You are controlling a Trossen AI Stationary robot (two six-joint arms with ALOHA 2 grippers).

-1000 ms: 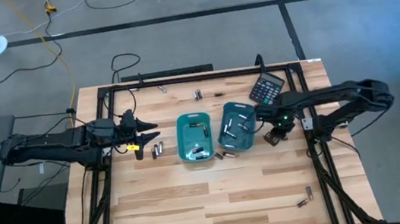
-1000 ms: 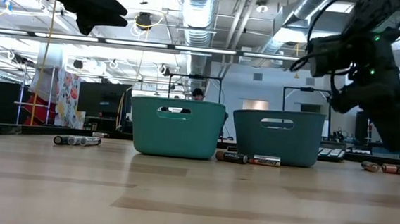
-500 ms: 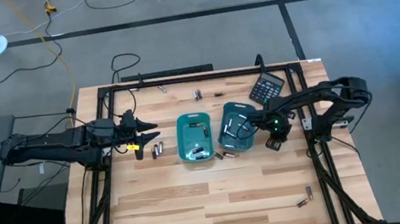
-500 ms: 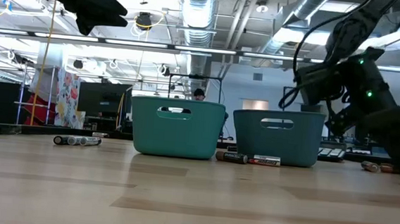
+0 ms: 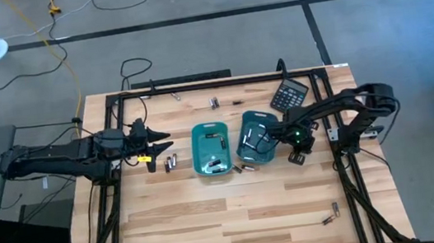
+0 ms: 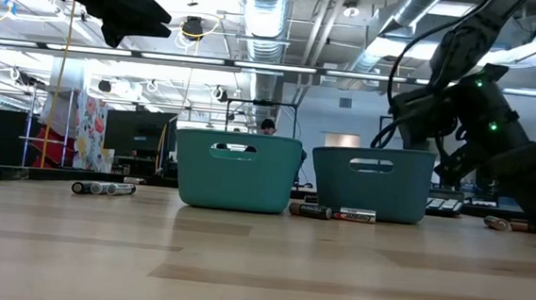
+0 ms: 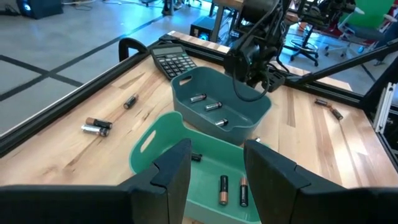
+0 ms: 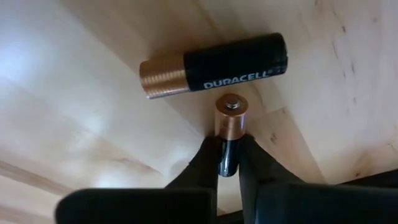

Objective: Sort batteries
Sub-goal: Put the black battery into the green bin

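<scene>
Right end effector (image 8: 229,163) is down at the tabletop (image 5: 236,210), just right of the right teal tray (image 5: 256,138). Its fingers (image 8: 202,165) are clamped on a coppery-ended battery (image 8: 229,132) that stands upright on the wood. A second battery (image 8: 214,65), black and copper with DURACELL lettering, lies just beyond it, close but apart.

Left end effector (image 5: 160,145) hangs above the tabletop left of the left teal tray (image 5: 210,148), fingers (image 7: 176,167) apart, nothing between them.

Batteries:
- Three or so inside the right teal tray, seen in the left wrist view (image 7: 210,107).
- A few inside the left teal tray (image 7: 231,188).
- A small row on the wood left of the left tray, just under the left end effector (image 5: 170,162).
- Two lying end to end on the tabletop in front of the gap between the trays (image 6: 335,212).
- A couple near the far edge of the tabletop (image 5: 215,102).
- Two well apart from the rest, near the front right corner (image 5: 330,214).

The black calculator (image 5: 289,94) sits at the far right of the tabletop, behind the right tray. Both trays stand upright, side by side, nearly touching.
</scene>
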